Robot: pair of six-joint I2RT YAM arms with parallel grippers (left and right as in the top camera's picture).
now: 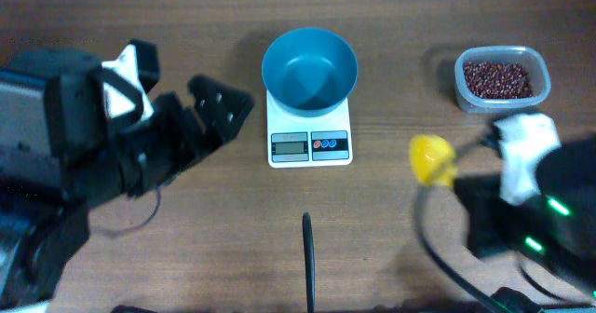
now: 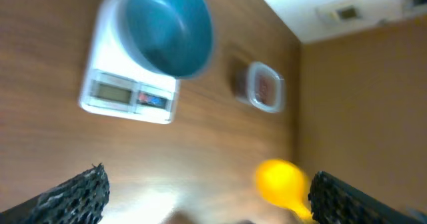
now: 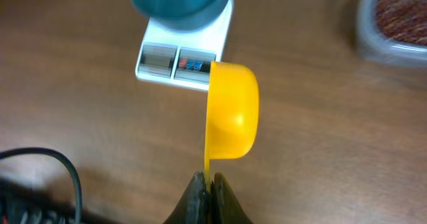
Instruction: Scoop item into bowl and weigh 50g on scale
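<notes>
From my station I saw the scale [image 1: 309, 143] near the middle of the worktop [image 1: 391, 34], with the bowl [image 1: 309, 69] sitting on its platform, just behind the display strip. The beans [image 1: 503, 78] lay as a loose heap inside a clear tub [image 1: 498, 106], which stood well apart from the scale, between 2 and 3 o'clock of it in the overhead view. The left hand [image 2: 210, 201] was at about 9 o'clock of the scale, near it but not touching. Its two fingers stood very wide apart and had hold of nothing. The right hand [image 3: 207, 187] was at about 4 o'clock of the scale, and its fingers were pressed fully together on the thin handle of a yellow scoop [image 3: 231, 111]. The cup of the scoop pointed toward the scale and was above the worktop, near the front strip of the scale but apart from it. I could not tell whether anything was in the cup. A black cable [image 1: 307, 257] stuck up into the overhead view at 6 o'clock of the scale.
</notes>
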